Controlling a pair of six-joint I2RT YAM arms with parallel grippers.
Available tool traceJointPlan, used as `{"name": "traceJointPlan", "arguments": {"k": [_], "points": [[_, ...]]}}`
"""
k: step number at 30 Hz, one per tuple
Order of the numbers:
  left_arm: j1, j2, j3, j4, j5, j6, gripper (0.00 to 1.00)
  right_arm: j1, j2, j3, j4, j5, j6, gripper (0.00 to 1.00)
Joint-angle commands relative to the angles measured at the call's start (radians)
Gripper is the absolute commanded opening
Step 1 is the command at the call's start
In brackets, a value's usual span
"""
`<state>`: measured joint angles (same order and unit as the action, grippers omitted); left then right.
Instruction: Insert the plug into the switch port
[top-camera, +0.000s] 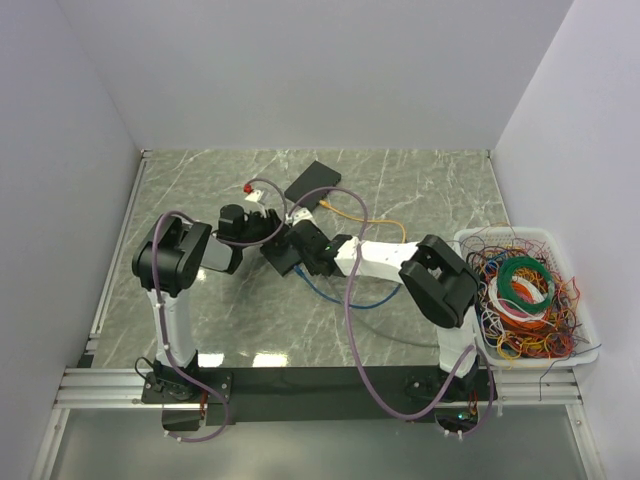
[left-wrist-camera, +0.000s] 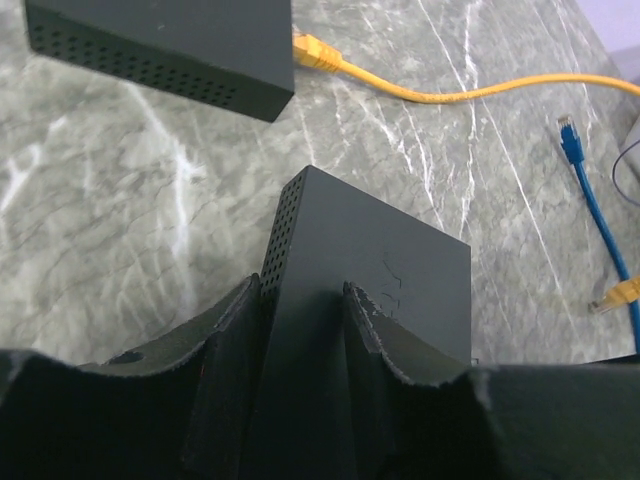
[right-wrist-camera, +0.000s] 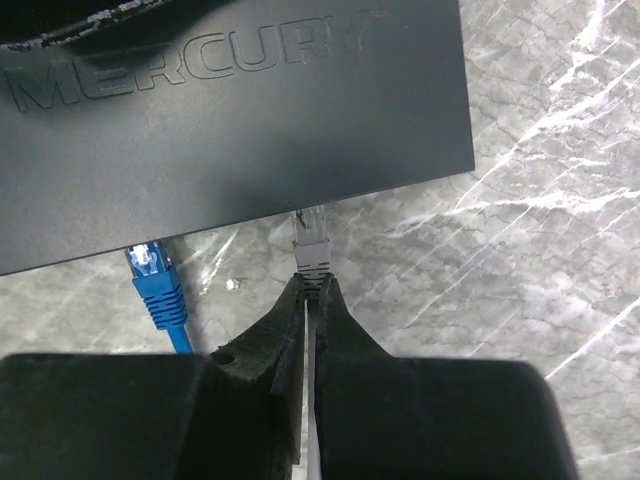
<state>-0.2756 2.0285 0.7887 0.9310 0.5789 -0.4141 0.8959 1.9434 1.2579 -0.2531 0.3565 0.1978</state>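
Observation:
The black switch (top-camera: 283, 252) marked MERCURY (right-wrist-camera: 230, 120) is at the table's middle, between both arms. My left gripper (left-wrist-camera: 305, 295) is shut on the switch (left-wrist-camera: 370, 270), one finger (left-wrist-camera: 235, 330) by its perforated side and the other on its broad face. My right gripper (right-wrist-camera: 311, 285) is shut on the boot of a grey plug (right-wrist-camera: 312, 245). The plug's clear tip points at the switch's near edge and reaches just under it. The port itself is hidden from view. In the top view the right gripper (top-camera: 318, 248) sits against the switch's right side.
A second black switch (top-camera: 313, 182) lies at the back with a yellow cable (left-wrist-camera: 315, 52) plugged in. A blue plug (right-wrist-camera: 155, 285) sits in the MERCURY switch beside the grey one. Another blue plug (left-wrist-camera: 570, 135) lies on the marble. A white basket (top-camera: 470, 240) of tangled wires stands at the right.

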Motion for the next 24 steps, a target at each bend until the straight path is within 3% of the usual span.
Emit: {"name": "traceJointPlan", "arguments": {"k": [1, 6, 14, 24], "points": [[-0.145, 0.067, -0.022, -0.155, 0.294, 0.003, 0.42, -0.006, 0.018, 0.115, 0.345, -0.011, -0.018, 0.00], [-0.186, 0.104, 0.020, -0.185, 0.392, 0.026, 0.43, -0.023, 0.049, 0.133, 0.399, -0.021, -0.031, 0.00], [-0.206, 0.124, 0.046, -0.228, 0.404, 0.052, 0.43, -0.040, 0.000, 0.094, 0.517, -0.021, -0.063, 0.00], [-0.257, 0.153, 0.109, -0.363, 0.429, 0.127, 0.44, -0.063, 0.048, 0.221, 0.560, -0.050, -0.110, 0.00]]}}
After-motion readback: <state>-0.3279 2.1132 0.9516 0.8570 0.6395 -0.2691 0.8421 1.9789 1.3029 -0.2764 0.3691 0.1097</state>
